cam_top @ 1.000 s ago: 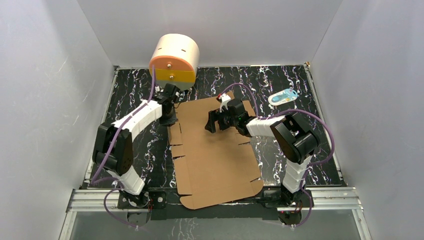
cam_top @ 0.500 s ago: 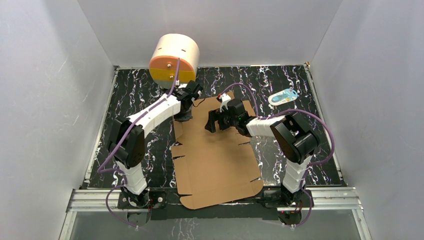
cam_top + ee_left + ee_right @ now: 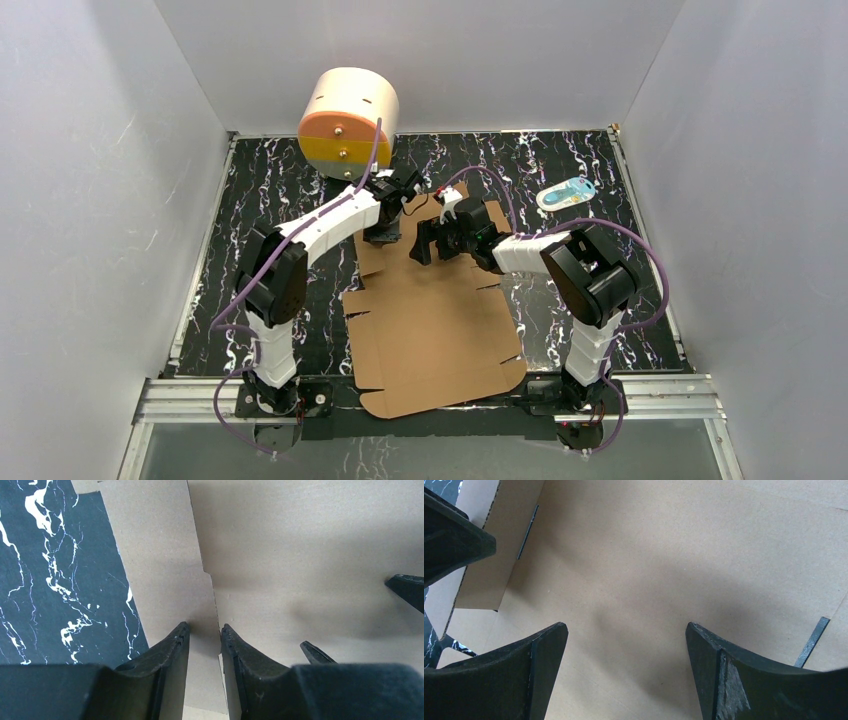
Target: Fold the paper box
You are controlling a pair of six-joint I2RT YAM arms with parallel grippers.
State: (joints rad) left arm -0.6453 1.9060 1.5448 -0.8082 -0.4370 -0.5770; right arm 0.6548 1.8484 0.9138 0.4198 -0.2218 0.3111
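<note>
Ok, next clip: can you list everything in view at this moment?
paper box: one, plain brown cardboard, a die-cut sheet lying mostly flat mid-table and reaching the near edge.
drum: one, cream with orange and yellow drawer fronts, at the far edge, left of centre.
small object: one, light blue and white, far right of the table; too small to identify.
table: one, black with white marbling.
left gripper: one, black, fingers close together at the edge of the sheet's raised left side flap; whether it grips is unclear.
right gripper: one, black, open wide over the sheet's far part, beside the left gripper.
</note>
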